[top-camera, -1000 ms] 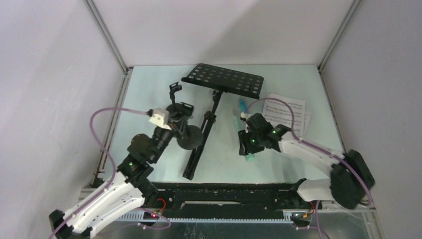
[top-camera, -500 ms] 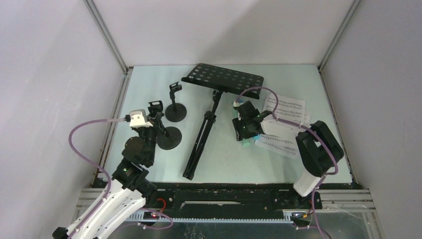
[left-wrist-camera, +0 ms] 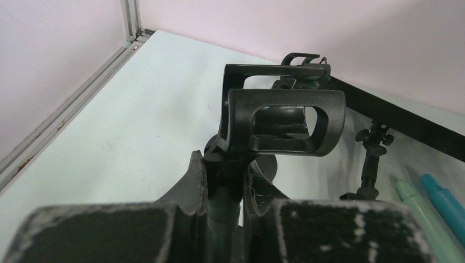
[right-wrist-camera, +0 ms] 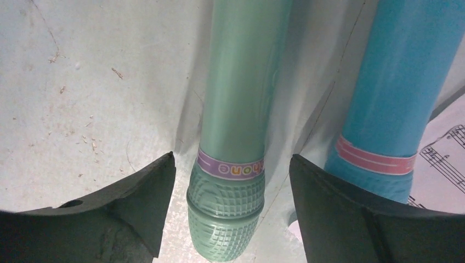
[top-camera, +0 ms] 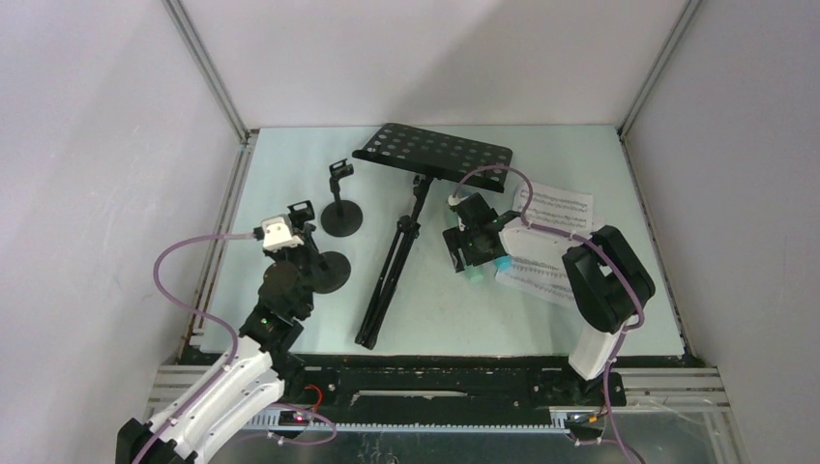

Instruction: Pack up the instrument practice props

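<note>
My left gripper (left-wrist-camera: 224, 164) is shut on the stem of a black round-based mic holder (left-wrist-camera: 285, 120). From above, that holder's base (top-camera: 331, 272) sits low by the table, with the left gripper (top-camera: 303, 244) just above it. The other mic holder (top-camera: 340, 217) stands behind. My right gripper (right-wrist-camera: 230, 161) is open, its fingers either side of the mint-green microphone (right-wrist-camera: 236, 109) without touching it. The blue microphone (right-wrist-camera: 395, 98) lies right beside it, partly on the sheet music (right-wrist-camera: 444, 159). The music rack (top-camera: 435, 155) lies mid-table with its legs folded.
White sheet-music pages (top-camera: 556, 208) spread to the right of the right gripper (top-camera: 474, 246). The rack's folded legs (top-camera: 387, 280) run between the two arms. Enclosure walls and a metal rail (top-camera: 227, 208) bound the table.
The left arm carried the mic holder left and down, near the other holder. The right gripper moved the mint microphone back beside the blue one and opened.
</note>
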`<action>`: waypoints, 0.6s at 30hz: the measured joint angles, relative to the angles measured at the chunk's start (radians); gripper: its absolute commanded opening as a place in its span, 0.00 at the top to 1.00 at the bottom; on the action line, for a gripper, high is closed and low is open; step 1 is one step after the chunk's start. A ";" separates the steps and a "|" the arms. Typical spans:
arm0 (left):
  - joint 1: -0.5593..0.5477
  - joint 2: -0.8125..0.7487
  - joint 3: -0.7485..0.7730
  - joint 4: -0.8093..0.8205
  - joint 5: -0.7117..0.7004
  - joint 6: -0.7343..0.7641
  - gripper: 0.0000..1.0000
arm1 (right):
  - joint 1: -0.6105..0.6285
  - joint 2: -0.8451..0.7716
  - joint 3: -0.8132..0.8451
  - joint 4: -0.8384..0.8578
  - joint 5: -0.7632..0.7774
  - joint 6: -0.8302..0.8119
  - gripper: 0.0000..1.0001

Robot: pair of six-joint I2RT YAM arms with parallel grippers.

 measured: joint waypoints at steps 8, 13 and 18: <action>0.035 0.111 -0.037 0.201 0.010 0.034 1.00 | 0.010 -0.154 0.000 -0.052 -0.006 0.001 0.16; 0.064 0.229 -0.039 0.335 0.040 0.081 1.00 | 0.062 -0.369 0.001 -0.085 -0.010 0.009 0.16; 0.071 0.343 -0.039 0.427 0.063 0.134 0.74 | 0.154 -0.525 0.002 -0.126 -0.005 0.016 0.16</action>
